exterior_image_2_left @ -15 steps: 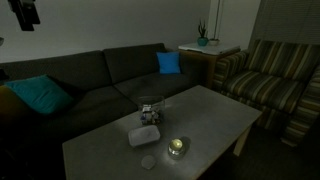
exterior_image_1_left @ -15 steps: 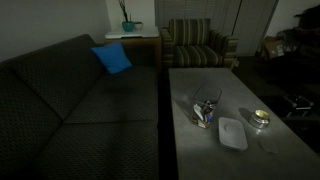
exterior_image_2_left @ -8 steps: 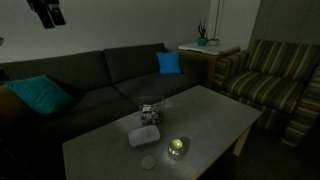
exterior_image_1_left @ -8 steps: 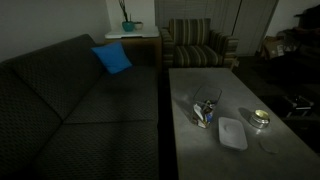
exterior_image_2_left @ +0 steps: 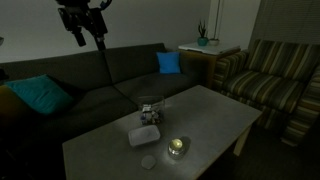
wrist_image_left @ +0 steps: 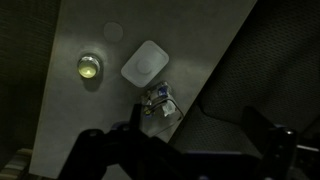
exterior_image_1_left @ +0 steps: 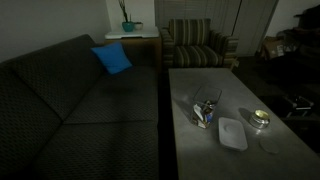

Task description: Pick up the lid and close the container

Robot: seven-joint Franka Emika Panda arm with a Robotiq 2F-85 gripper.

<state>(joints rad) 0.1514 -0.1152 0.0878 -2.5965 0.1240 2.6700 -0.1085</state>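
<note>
Closest in the wrist view, along the bottom edge: the gripper (wrist_image_left: 178, 142). Fingers (wrist_image_left: 90, 148) wide apart, holding nothing. Hangs high above the bench (wrist_image_left: 70, 120), well away from everything on it. Shows up too at the upper left of an exterior view, gripper (exterior_image_2_left: 86, 30) up by the wall.

Next, near the middle of the wrist view: the container (wrist_image_left: 160, 100). Clear, with blue and dark bits inside, no top on it. Sits on the bench close to the edge by the sofa (wrist_image_left: 275, 60).

A bit farther up the frame: the lid (wrist_image_left: 145, 62). Flat and whitish, lying on the bench just beside the container. Hard to tell if the two touch.

Farthest, at the upper left: a shiny tin (wrist_image_left: 90, 66) and a little round disc (wrist_image_left: 113, 32). Not for this job.

Step in hand, most likely: going down to get the lid.

How to do it well:
- Move right over the lid first, then come straight down.
- Keep the fingers apart until one sits on each side of the lid.
- Pinch across the short way, on the raised rim.
- Slow down near the bench, so as not to bump it.
- Stay clear of the container; might slide or tip.
- Squeeze softly. Thin plastic could bend or pop out.
</note>
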